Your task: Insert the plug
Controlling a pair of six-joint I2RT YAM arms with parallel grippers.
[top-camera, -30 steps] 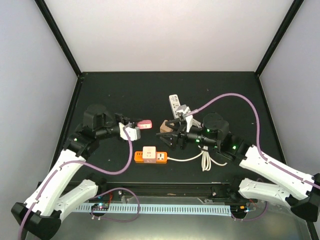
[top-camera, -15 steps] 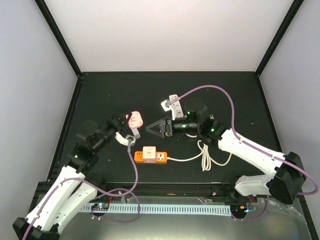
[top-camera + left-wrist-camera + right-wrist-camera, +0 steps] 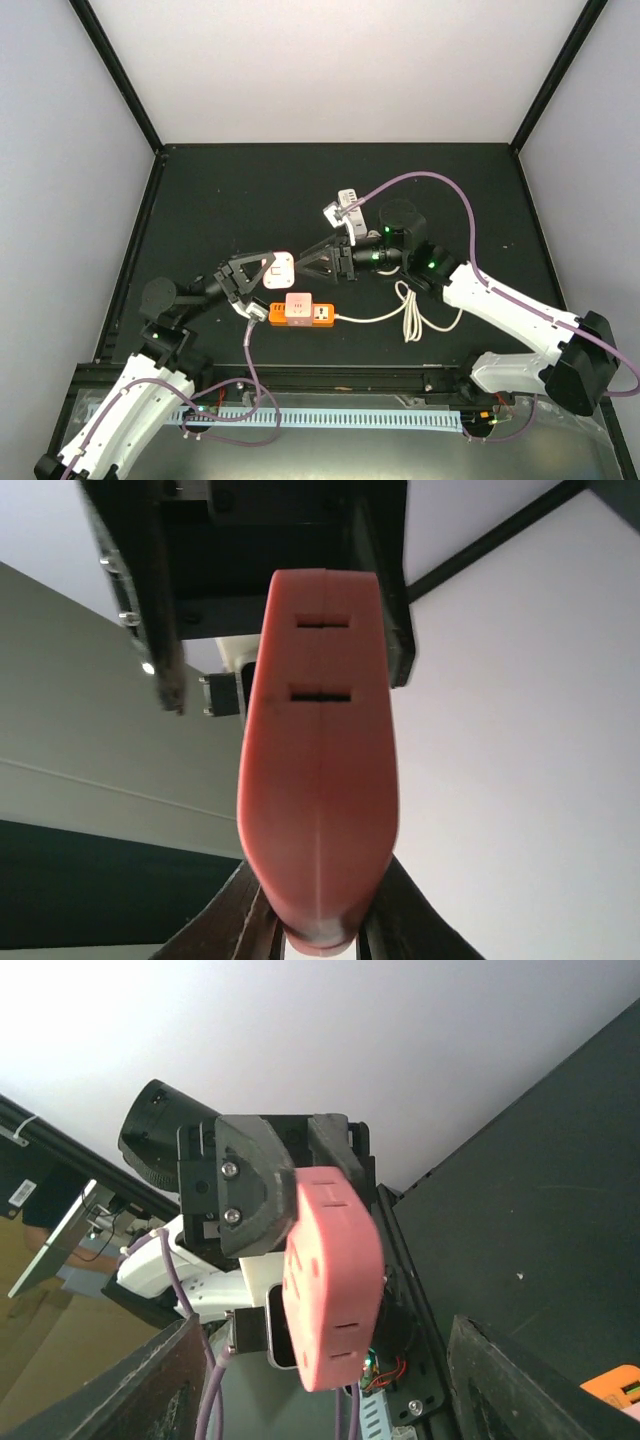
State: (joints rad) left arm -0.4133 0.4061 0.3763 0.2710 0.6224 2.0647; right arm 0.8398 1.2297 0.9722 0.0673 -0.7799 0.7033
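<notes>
Lying near plug [image 3: 272, 270]: orange strip [image 3: 300, 312], coiled cable [image 3: 412, 320].

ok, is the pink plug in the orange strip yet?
Out. The left hand grips the pink plug in the air, apart from the orange strip.

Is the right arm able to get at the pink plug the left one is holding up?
Probably yes: the right fingers stand spread facing the pink plug, nothing between, and the left fingers grip only one end.
</notes>
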